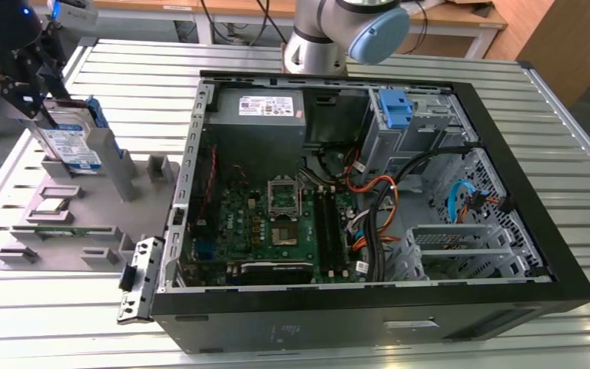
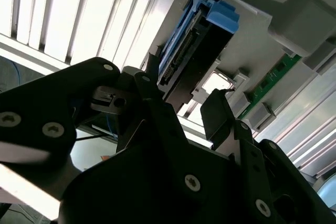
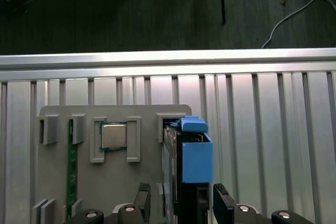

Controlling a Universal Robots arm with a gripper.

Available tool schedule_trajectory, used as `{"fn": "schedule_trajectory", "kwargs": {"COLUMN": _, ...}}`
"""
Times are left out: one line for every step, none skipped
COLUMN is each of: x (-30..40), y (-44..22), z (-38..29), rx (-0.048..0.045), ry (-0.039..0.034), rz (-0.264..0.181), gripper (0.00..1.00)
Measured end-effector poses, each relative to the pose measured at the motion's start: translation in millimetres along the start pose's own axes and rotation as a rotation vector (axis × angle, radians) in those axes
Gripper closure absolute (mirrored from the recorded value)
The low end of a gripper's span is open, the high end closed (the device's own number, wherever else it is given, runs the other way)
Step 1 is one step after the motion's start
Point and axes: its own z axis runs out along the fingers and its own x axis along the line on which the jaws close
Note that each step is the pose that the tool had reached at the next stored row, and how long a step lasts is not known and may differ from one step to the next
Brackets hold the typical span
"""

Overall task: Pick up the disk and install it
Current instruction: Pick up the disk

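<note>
The disk stands on edge in a slot of the grey fixture plate, at the exterior view's left. It is a silver drive with a blue-and-white label and a blue bracket along its edges. My gripper hangs over the disk's top. In both wrist views the disk runs between the two black fingers. The gripper looks open, with a narrow gap on one side of the disk. The gripper straddles the drive's connector end.
An open black computer case lies on the slatted aluminium table, showing a motherboard, a grey power supply, cables and a blue bracket in the drive bay. The fixture also holds a processor and a green memory stick.
</note>
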Motion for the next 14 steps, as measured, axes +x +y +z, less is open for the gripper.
{"fn": "schedule_trajectory", "kwargs": {"x": 0.0, "y": 0.0, "z": 0.3, "rx": 0.0001, "ry": -0.0001, "rz": 0.0, "gripper": 0.41}}
{"fn": "schedule_trajectory", "kwargs": {"x": 0.0, "y": -0.1, "z": 0.7, "rx": 0.0004, "ry": -0.0003, "rz": 0.0, "gripper": 0.41}}
{"fn": "schedule_trajectory", "kwargs": {"x": 0.1, "y": -0.1, "z": 1.2, "rx": 0.0005, "ry": -0.0003, "rz": 0.0, "gripper": 0.41}}
{"fn": "schedule_trajectory", "kwargs": {"x": 0.1, "y": -0.1, "z": 1.7, "rx": 0.0004, "ry": -0.0003, "rz": 0.0, "gripper": 0.41}}
{"fn": "schedule_trajectory", "kwargs": {"x": 0.0, "y": -0.1, "z": 2.2, "rx": 0.0002, "ry": -0.0001, "rz": 0.0, "gripper": 0.41}}
{"fn": "schedule_trajectory", "kwargs": {"x": -0.3, "y": -0.1, "z": 2.5, "rx": 0.0002, "ry": -0.0002, "rz": 0.0, "gripper": 0.41}}
{"fn": "schedule_trajectory", "kwargs": {"x": -0.4, "y": -0.1, "z": 2.6, "rx": 0.0002, "ry": -0.0002, "rz": 0.0, "gripper": 0.41}}
{"fn": "schedule_trajectory", "kwargs": {"x": -0.4, "y": -0.1, "z": 2.5, "rx": 0.0001, "ry": -0.0001, "rz": 0.0, "gripper": 0.41}}
{"fn": "schedule_trajectory", "kwargs": {"x": -0.4, "y": -0.1, "z": 2.6, "rx": 0.0001, "ry": -0.0001, "rz": 0.0, "gripper": 0.41}}
{"fn": "schedule_trajectory", "kwargs": {"x": -0.4, "y": -0.1, "z": 2.6, "rx": 0.0001, "ry": -0.0001, "rz": 0.0, "gripper": 0.41}}
{"fn": "schedule_trajectory", "kwargs": {"x": -0.4, "y": -0.1, "z": 2.7, "rx": 0.0002, "ry": -0.0002, "rz": 0.0, "gripper": 0.41}}
{"fn": "schedule_trajectory", "kwargs": {"x": -0.4, "y": -0.1, "z": 2.6, "rx": 0.0002, "ry": -0.0002, "rz": 0.0, "gripper": 0.41}}
{"fn": "schedule_trajectory", "kwargs": {"x": -0.4, "y": -0.1, "z": 2.6, "rx": 0.0002, "ry": -0.0002, "rz": 0.0, "gripper": 0.41}}
{"fn": "schedule_trajectory", "kwargs": {"x": -0.4, "y": -0.1, "z": 2.7, "rx": 0.0002, "ry": -0.0002, "rz": 0.0, "gripper": 0.41}}
